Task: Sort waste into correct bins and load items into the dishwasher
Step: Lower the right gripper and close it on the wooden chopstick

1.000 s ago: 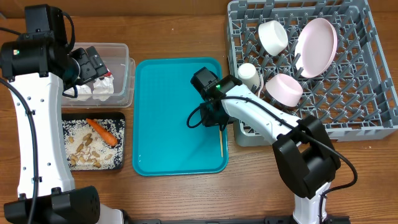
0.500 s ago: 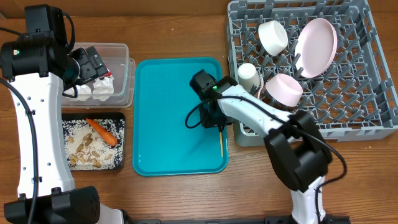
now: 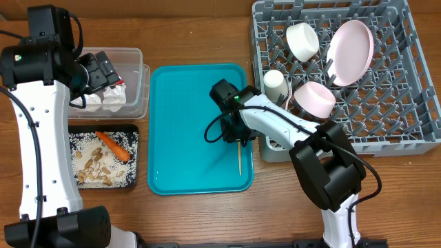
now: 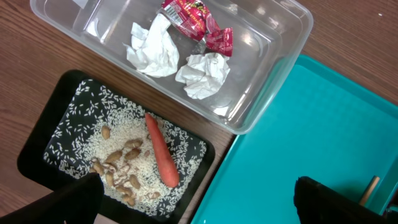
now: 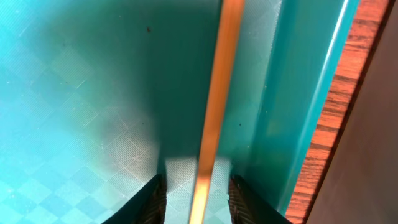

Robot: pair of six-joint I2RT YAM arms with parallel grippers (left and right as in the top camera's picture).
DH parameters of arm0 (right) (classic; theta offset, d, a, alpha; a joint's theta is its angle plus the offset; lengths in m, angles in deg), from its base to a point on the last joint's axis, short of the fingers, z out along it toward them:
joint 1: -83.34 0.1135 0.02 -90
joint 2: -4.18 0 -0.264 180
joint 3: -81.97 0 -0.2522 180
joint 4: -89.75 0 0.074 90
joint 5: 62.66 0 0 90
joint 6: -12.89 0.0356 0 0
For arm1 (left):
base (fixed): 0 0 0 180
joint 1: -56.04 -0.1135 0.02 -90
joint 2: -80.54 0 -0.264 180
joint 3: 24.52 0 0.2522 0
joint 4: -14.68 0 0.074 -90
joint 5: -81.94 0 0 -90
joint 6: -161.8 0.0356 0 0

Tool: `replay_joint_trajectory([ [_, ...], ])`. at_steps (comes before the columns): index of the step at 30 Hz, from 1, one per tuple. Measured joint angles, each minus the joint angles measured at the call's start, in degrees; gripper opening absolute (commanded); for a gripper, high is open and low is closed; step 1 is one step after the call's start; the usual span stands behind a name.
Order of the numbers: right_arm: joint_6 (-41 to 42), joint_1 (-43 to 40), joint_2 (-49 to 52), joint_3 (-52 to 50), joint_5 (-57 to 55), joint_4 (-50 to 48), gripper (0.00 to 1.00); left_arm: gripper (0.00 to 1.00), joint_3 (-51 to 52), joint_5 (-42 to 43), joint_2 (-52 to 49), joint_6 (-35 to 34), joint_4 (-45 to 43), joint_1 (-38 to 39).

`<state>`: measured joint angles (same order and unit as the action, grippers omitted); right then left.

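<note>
At my right wrist, the thin wooden stick (image 5: 217, 81) runs straight up the view between the two fingertips of my right pincer (image 5: 198, 198). It lies flat on the teal tray (image 5: 74, 93), just beside the tray's raised right rim. The jaws stand partly apart, one on each side of the stick with a sliver of tray showing either way, so they grasp nothing.

The overhead view shows that this rim lies close against the grey dish rack (image 3: 386, 131), with a narrow strip of counter (image 3: 193, 27) between them. The rack holds the pink plate (image 3: 350, 52) on edge, a white bowl (image 3: 303, 40), a pinkish bowl (image 3: 315, 98) and a white cup (image 3: 275, 83). Open tray floor stretches to the left of the stick.

My left pincer (image 4: 199, 204) is spread wide and released, near where the clear tub (image 4: 87, 25), the black tray (image 4: 37, 149) and the teal tray meet. Its camera shows what my arm half hides from above. Crumpled napkins (image 4: 152, 53) and a red wrapper (image 4: 196, 18) lie in the tub. A carrot (image 4: 161, 152) lies on rice and beige scraps in the black tray.
</note>
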<state>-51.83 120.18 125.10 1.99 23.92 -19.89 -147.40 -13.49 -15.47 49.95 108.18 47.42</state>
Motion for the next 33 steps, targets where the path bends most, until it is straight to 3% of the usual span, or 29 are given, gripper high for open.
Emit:
replay_joint_trajectory([
  [20,0.20,0.00,0.00,0.00,-0.15,0.02,0.08,1.00,0.00,0.00,0.00,0.00,0.02,0.00],
  [33,0.17,0.00,0.00,0.00,-0.42,0.09,0.04,1.00,0.00,0.00,0.00,0.00,0.02,0.00],
])
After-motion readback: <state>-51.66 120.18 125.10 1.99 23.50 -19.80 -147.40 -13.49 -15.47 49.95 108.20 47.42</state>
